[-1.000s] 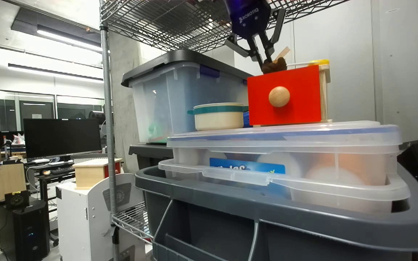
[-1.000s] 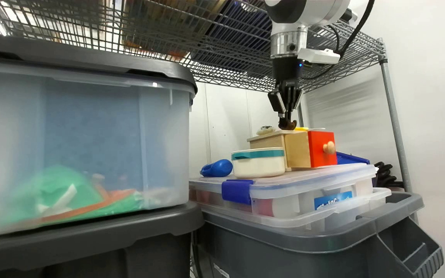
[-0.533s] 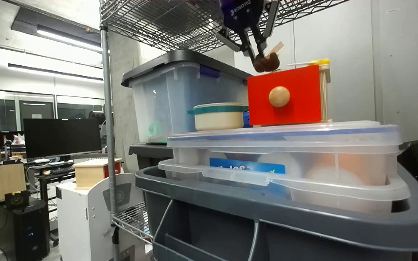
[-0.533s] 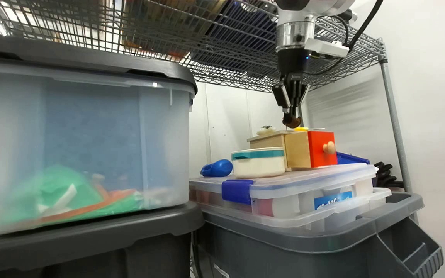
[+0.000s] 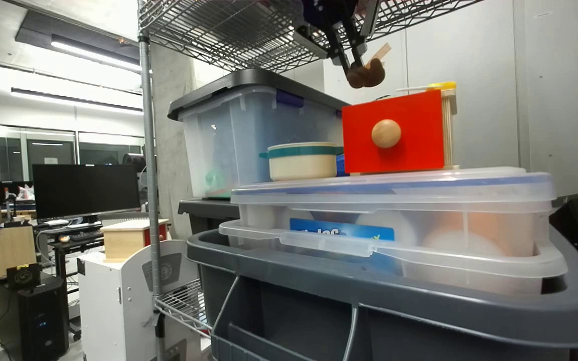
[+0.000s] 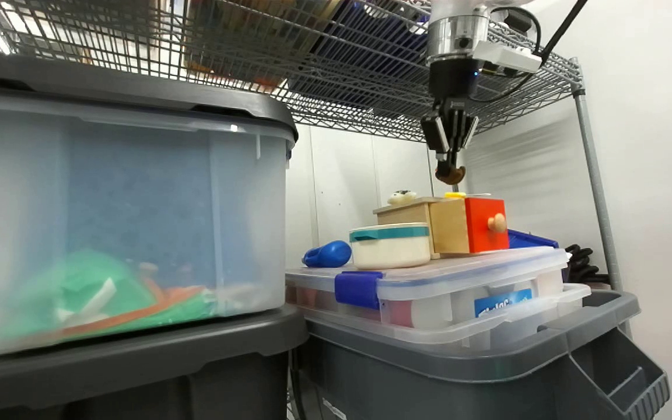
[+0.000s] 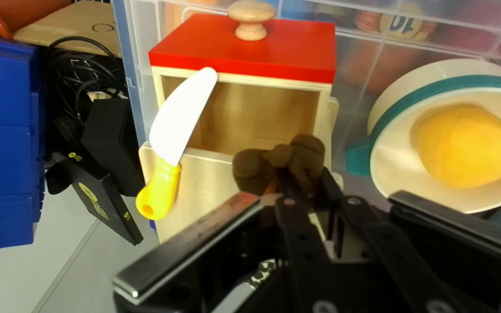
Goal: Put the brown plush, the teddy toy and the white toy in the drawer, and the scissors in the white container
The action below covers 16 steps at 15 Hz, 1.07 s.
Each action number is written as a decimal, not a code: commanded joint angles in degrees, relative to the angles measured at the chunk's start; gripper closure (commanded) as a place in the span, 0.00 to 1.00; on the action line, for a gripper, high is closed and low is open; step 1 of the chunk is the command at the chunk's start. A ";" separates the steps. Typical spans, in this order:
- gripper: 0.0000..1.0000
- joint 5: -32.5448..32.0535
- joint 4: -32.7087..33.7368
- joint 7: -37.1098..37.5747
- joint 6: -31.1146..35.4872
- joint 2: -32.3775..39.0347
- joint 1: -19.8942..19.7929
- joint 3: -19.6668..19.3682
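One brown plush [image 5: 365,75] hangs pinched between the jaws, above the open drawer [image 5: 417,133].

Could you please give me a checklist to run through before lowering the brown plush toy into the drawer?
1. Small brown plush toy gripped: ok; the black two-fingered gripper holds it.
2. Red-fronted wooden drawer pulled out: ok; it stands open from its pale wooden casing.
3. Drawer opening unobstructed: not ok; a toy knife with a white blade and yellow handle lies across one corner.
4. Plush lined up with the opening: cannot tell; in the wrist view it overlaps the casing-side edge.
5. Round cream container with a teal band out of the way: ok; beside the drawer, not over its opening.
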 commanded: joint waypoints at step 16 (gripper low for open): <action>0.96 -0.46 -1.12 0.13 -6.29 -1.89 -0.36 -1.03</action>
